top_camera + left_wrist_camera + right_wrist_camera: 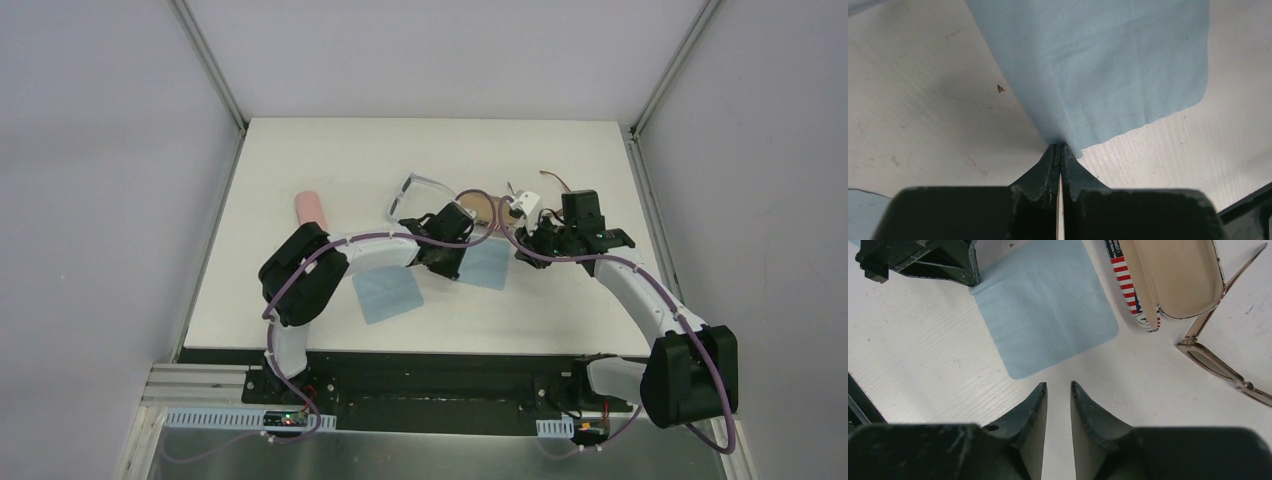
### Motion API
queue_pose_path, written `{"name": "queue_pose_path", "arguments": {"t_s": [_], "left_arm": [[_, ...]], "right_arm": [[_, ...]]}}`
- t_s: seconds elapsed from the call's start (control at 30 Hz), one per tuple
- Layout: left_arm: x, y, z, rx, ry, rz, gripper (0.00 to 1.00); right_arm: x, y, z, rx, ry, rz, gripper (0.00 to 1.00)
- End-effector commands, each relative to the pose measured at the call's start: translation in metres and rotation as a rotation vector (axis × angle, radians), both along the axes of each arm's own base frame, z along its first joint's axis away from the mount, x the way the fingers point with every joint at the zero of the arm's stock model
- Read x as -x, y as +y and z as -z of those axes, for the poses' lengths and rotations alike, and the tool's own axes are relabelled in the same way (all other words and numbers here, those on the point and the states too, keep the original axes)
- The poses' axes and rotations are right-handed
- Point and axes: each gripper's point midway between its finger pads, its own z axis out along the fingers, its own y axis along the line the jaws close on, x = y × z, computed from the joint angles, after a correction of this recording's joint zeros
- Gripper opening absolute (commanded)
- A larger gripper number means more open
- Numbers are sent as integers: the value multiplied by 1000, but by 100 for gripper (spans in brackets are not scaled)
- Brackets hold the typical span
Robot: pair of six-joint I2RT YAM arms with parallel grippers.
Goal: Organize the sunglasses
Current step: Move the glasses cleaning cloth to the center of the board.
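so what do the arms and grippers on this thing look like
The left arm and right arm each have white curved links between bulky black joint housings, with a purple cable running along each. The left gripper and right gripper have two dark, wedge-shaped fingers tapering to narrow tips, their edges scuffed.

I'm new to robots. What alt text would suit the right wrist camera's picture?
The right claw hangs slightly open and empty over a white table. Ahead lies a blue cloth, one corner pinched by the left claw; at right, an open striped case and brown glasses.
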Motion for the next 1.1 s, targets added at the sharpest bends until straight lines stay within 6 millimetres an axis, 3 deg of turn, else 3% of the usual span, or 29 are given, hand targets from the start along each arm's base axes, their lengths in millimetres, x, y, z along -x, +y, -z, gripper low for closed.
{"name": "queue_pose_path", "arguments": {"t_s": [0.0, 0.13, 0.4, 0.73, 0.93, 1.03, 1.07], "left_arm": [[13, 0, -11, 0, -20, -11, 0], [23, 8, -12, -9, -11, -17, 0], [48, 33, 6, -60, 30, -35, 0], [83, 41, 3, -47, 67, -5, 0], [87, 49, -15, -35, 40, -9, 0], [68, 50, -43, -24, -62, -48, 2], [58, 52, -53, -19, -103, -69, 11]], "right_arm": [[-3, 5, -9, -35, -38, -20, 26], [-2, 5, -9, -38, -36, -23, 26], [0, 6, -10, -42, -30, -26, 26], [6, 8, -11, -50, -24, -51, 27], [7, 11, -11, -62, -6, -61, 27], [7, 12, -12, -72, -1, -64, 27], [8, 13, -12, -74, 4, -65, 27]]}}
